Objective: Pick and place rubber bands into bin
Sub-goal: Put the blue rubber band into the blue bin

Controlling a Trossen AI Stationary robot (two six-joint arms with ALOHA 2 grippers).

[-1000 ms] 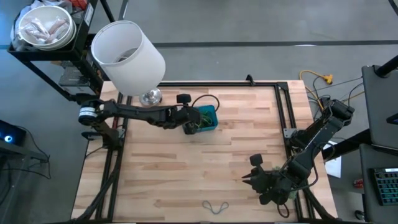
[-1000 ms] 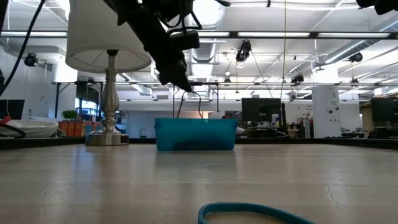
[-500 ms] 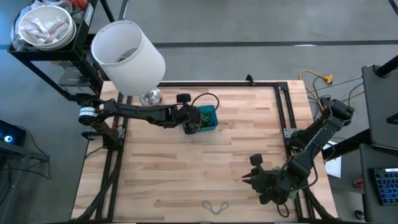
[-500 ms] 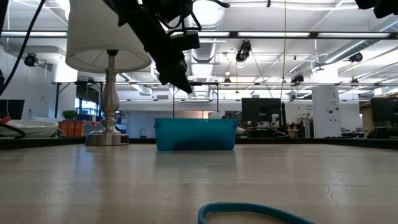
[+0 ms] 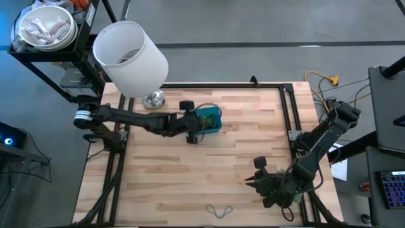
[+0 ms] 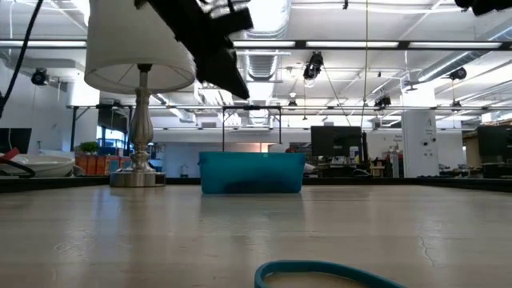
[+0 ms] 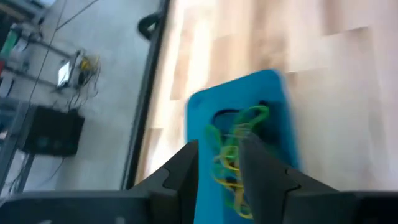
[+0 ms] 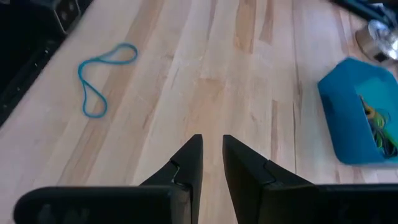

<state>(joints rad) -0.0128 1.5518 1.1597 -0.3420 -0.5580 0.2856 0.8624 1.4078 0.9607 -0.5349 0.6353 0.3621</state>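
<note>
The blue bin (image 5: 210, 120) stands on the far middle of the wooden table, with green and yellow rubber bands (image 7: 235, 149) lying in it. My left gripper (image 7: 219, 144) hovers open just left of and above the bin (image 6: 252, 174), nothing between its fingers. A blue rubber band (image 5: 218, 210) lies flat by the near edge, also seen in the right wrist view (image 8: 99, 78) and the low view (image 6: 320, 272). My right gripper (image 8: 212, 139) hangs open over the table's near right part, fingers empty, pointing toward that band.
A lamp with a large white shade (image 5: 130, 57) and a silver base (image 5: 153, 98) stands at the table's far left, close to my left arm. A shelf with a white bowl (image 5: 44, 28) is beyond the far left corner. Bare wood lies between bin and band.
My left gripper has risen a little and is still close to the bin. The thin loop that hung below its tips above the bin a second ago no longer shows there. My right arm has kept still.
</note>
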